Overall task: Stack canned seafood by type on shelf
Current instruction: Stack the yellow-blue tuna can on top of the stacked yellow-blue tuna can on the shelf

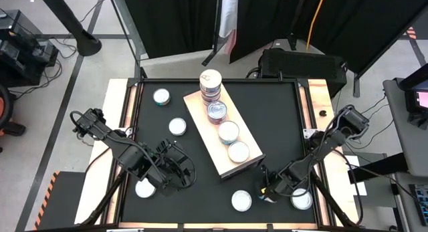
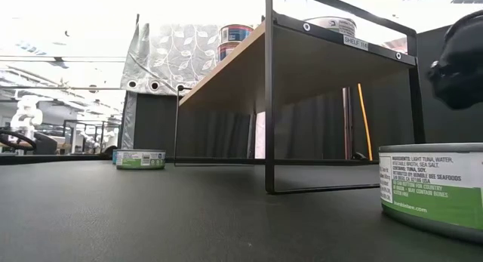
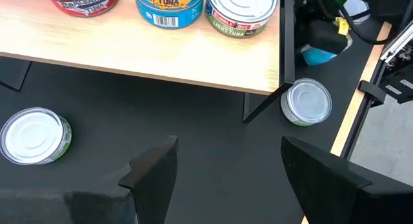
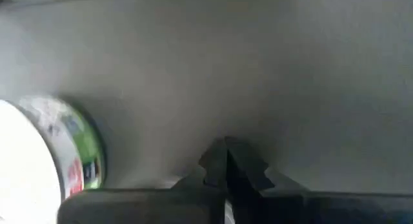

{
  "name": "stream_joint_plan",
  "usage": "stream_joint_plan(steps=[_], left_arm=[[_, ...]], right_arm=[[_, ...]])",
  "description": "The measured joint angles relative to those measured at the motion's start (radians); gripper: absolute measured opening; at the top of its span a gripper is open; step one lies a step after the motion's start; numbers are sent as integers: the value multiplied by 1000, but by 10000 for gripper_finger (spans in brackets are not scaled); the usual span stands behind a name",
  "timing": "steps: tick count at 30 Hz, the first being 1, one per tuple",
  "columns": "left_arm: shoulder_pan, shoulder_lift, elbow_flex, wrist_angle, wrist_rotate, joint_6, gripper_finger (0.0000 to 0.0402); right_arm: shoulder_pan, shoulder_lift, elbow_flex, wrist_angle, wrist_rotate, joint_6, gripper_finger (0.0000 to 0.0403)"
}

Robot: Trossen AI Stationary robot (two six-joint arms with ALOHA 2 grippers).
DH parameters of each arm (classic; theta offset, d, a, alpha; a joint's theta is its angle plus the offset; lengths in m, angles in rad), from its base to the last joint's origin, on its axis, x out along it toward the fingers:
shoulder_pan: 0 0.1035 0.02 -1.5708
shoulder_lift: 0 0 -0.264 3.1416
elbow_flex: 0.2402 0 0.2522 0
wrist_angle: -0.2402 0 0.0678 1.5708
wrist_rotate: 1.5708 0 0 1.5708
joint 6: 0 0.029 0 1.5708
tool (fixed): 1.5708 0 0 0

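Note:
The shelf (image 1: 204,135), a pale wood board on a black wire frame, lies slantwise mid-table. It carries a stack of tins (image 1: 210,85) at its far end and three single tins (image 1: 228,132) along it. Loose tins rest on their bases on the black tabletop: two far left (image 1: 161,96) (image 1: 177,126), one under the left arm (image 1: 144,188), two near the front edge (image 1: 241,200) (image 1: 301,200). My left gripper (image 3: 226,179) hovers open left of the shelf, with nothing between its fingers. My right gripper (image 4: 226,162) is shut and points down between the two front tins, clear of the green-labelled one (image 4: 51,159).
The shelf's wire legs (image 2: 269,96) stand near the table's middle. Wooden rails (image 1: 127,118) run along the table's left and right sides. Bare tabletop lies right of the shelf (image 1: 281,125).

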Motion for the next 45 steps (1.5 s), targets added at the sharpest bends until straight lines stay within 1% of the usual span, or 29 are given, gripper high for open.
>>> stream_joint_plan(steps=[6,9,11,14,15,16,18,20,23,25,27,30,32,33,34,36,41,45], left_arm=[[0,0,0,0,-3,5,271],[0,0,0,0,-3,2,271],[0,0,0,0,-3,-1,271],[0,0,0,-1,-3,-2,271],[0,0,0,1,-3,0,271],[0,0,0,2,-3,4,271],[0,0,0,5,-3,15,271],[0,0,0,9,-3,28,271],[3,0,0,10,-3,49,271],[7,0,0,10,-3,49,271],[7,0,0,10,-5,50,271],[8,0,0,10,-15,50,271],[8,0,0,10,-15,50,271],[7,0,0,10,-14,50,271],[7,0,0,10,-14,50,271],[7,0,0,10,-7,51,271],[-5,0,0,11,2,49,271],[-10,0,0,11,5,49,271]], right_arm=[[-22,-13,-1,-29,5,63,0],[-24,-53,-3,-115,22,65,0],[-22,-98,21,-253,19,65,0],[-17,-171,120,-527,21,61,0],[-16,-194,157,-613,34,35,0],[-13,-216,195,-673,44,-12,1],[4,-259,271,-688,54,-121,9],[37,-283,325,-653,40,-186,32],[104,-275,390,-543,3,-233,96],[138,-249,426,-522,-15,-242,153],[165,-213,450,-526,-23,-275,219],[176,-161,464,-548,-23,-338,320],[175,-120,464,-549,-24,-414,371],[174,-96,464,-550,-27,-441,385],[173,-75,464,-550,-31,-463,392],[172,-37,464,-550,-41,-495,388],[172,60,464,-598,-44,-482,380],[162,117,464,-567,-46,-517,377]])
